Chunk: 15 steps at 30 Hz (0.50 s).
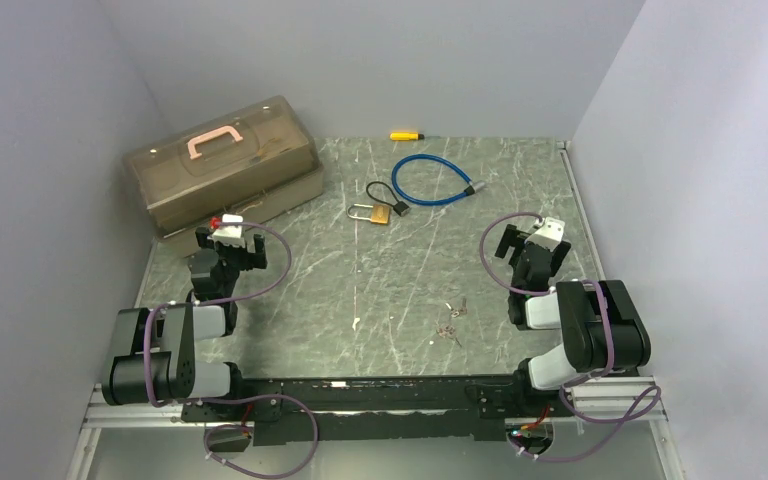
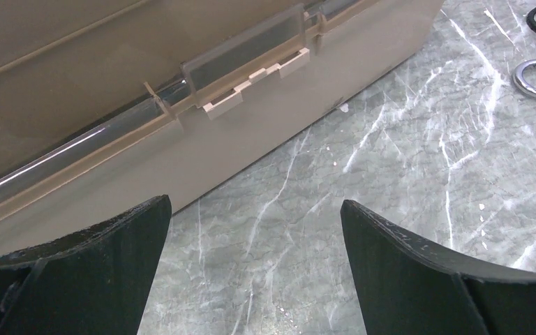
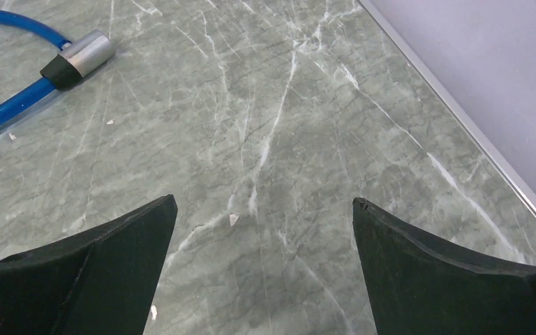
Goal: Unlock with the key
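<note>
- My left pincer (image 2: 255, 202) is spread wide and holds nothing. It hovers above the grey marbled surface (image 1: 290, 300), just in front of the tan toolbox (image 1: 222, 170).
- In the left wrist view the toolbox's front latch (image 2: 251, 80) is straight ahead of the fingers, lying down over the seam between lid and base.
- My right pincer (image 3: 264, 201) is also wide apart and empty, over bare surface near the right-hand edge strip.
- The keys (image 1: 452, 322) lie flat on the surface between the two arms, nearer the right one. They are too small for me to make out their shape or count them.
- The brass padlock (image 1: 381, 214) sits mid-surface, well apart from the keys, with its chrome shackle (image 1: 359, 211) pointing left.
- A thin black cable loop (image 1: 384, 192) lies just behind the padlock; I cannot tell whether they are joined.
- A blue cable lock (image 1: 430, 181) lies coiled behind that, its silver end (image 3: 87, 52) visible in the right wrist view.
- A small yellow tool (image 1: 405, 135) rests by the back wall.
</note>
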Available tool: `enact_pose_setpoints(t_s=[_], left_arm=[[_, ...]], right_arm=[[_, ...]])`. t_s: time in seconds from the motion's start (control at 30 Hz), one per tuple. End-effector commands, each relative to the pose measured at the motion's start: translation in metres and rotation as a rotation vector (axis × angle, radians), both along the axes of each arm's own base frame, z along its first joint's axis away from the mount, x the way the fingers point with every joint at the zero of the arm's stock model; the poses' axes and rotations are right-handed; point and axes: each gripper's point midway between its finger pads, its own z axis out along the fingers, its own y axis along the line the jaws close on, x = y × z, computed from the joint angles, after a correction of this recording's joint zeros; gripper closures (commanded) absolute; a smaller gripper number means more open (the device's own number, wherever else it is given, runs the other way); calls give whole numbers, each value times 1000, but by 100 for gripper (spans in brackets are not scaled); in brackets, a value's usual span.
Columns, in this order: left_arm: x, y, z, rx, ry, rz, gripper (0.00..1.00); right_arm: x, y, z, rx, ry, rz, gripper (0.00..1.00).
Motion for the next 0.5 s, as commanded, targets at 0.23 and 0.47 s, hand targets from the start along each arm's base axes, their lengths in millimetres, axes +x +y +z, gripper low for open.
enact_pose_setpoints(t_s=[0.23,0.47], left_arm=[[8,1,18,-9,-58,5,1],[35,-15,41,3,220,-132,1]], right_arm=[[10,0,49,-35,-59,-66,0],[35,23,96,397,5,-166,0]])
